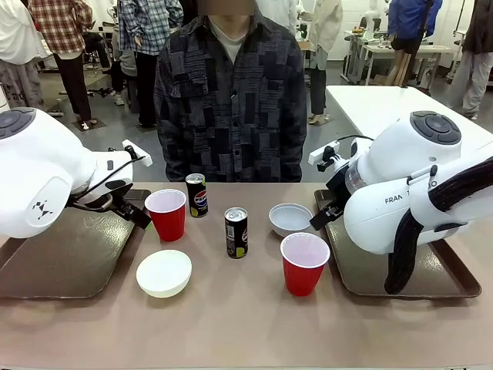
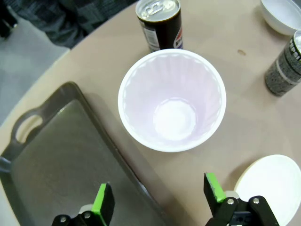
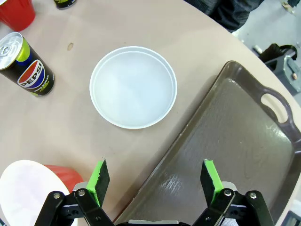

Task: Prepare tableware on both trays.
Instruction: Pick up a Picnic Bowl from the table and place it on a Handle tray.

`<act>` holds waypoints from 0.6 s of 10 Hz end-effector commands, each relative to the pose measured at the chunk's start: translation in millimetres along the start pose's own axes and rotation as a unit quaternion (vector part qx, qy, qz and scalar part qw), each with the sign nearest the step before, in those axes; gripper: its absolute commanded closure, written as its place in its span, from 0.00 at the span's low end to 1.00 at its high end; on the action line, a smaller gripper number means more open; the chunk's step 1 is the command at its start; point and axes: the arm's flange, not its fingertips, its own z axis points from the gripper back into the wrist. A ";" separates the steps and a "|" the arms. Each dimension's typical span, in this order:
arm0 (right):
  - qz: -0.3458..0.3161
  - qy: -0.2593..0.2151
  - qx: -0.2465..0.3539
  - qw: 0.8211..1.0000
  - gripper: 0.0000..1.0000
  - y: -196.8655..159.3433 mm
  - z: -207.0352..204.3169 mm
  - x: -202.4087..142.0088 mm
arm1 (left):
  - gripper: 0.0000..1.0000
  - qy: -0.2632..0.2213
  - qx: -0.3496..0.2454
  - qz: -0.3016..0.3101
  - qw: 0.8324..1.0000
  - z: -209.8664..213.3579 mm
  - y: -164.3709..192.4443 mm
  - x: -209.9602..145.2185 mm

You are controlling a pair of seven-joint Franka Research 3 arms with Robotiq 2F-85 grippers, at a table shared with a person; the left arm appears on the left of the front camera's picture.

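Our left gripper (image 2: 157, 193) hangs with its fingers spread wide and nothing between them. Straight ahead of the gap, past the fingertips, the far red cup (image 2: 172, 101) stands upright on the table (image 2: 244, 89), its white inside turned toward us. Beyond the cup stands the far can (image 2: 160, 23), which is Pepsi-marked. The left tray (image 2: 56, 160) lies under the finger on the view's left, and its rim runs slantwise across the gap. Just beside the other finger sits the near bowl (image 2: 273, 186). Farther out on that side stands the middle can (image 2: 284, 66).

Our right gripper (image 3: 154, 180) is likewise wide open and holds nothing. The far bowl (image 3: 133, 87) sits on the table ahead of its fingertips, nearer the finger on the view's left. The right tray (image 3: 225, 146) lies below the opposite finger, its rim crossing the gap. The near red cup (image 3: 33, 193) stands close beside the view's-left finger. The middle can stands upright farther out on that side and also shows a Pepsi mark.

From the front we see all six pieces on the table between the trays, none on either. A person (image 1: 231, 100) stands at the far side.
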 end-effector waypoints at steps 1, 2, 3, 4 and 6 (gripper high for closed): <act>0.010 -0.024 -0.007 1.000 0.00 0.2 23.3 -1.7 | 0.00 0.002 -0.001 -0.007 1.000 14.3 -2.0 -2.4; 0.012 -0.025 -0.023 0.999 0.00 4.1 45.5 -3.9 | 0.00 0.002 0.008 -0.011 1.000 39.3 -5.3 -3.2; 0.005 -0.027 -0.034 0.999 0.00 6.6 72.9 -6.5 | 0.00 -0.003 0.003 -0.012 1.000 62.3 -2.9 -2.8; -0.014 0.007 -0.011 1.000 0.00 13.7 95.5 -16.7 | 0.00 0.010 -0.027 -0.009 1.000 83.3 -4.2 -9.0; -0.042 0.113 0.013 0.993 0.00 34.2 132.4 -67.2 | 0.00 0.062 -0.078 -0.027 0.995 122.1 -22.6 -40.9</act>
